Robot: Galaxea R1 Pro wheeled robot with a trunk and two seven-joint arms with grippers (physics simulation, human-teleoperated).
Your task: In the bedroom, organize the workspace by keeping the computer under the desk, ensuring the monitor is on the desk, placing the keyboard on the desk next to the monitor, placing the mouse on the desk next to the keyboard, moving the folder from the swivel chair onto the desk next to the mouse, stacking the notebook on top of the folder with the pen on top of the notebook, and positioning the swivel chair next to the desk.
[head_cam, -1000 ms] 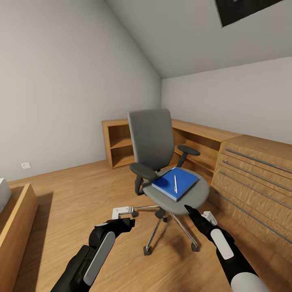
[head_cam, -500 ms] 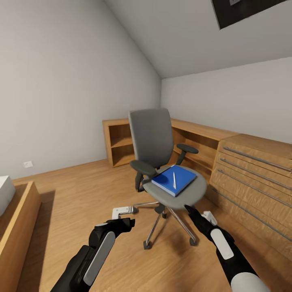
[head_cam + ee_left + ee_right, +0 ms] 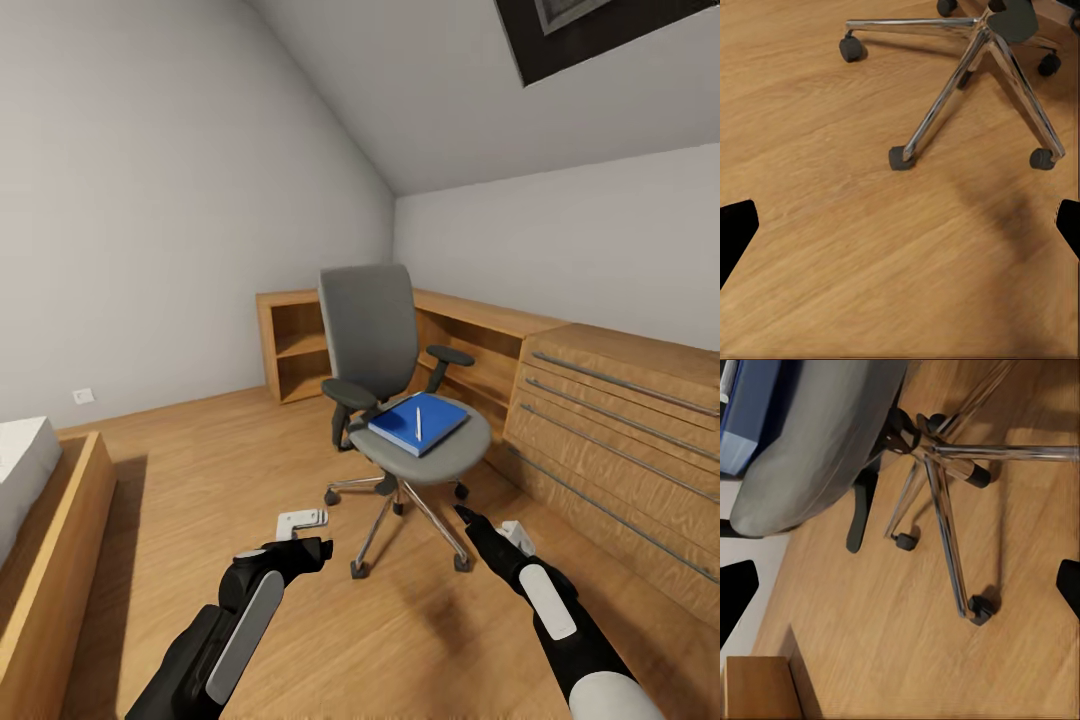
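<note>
Step in hand: fetching folder from swivel chair.
Chair stands mid-room on plank floor, wood drawer unit to its right, open shelf unit far behind.
Folder lies flat on seat, pen resting on top.
Left hand low, near-left of chair base; right hand near-right. Both hands empty, fingers spread apart in wrist views.
Next move, by judgement: close gap, raise one hand to seat height, deal with loose pen before lifting folder. Pen could roll off.
</note>
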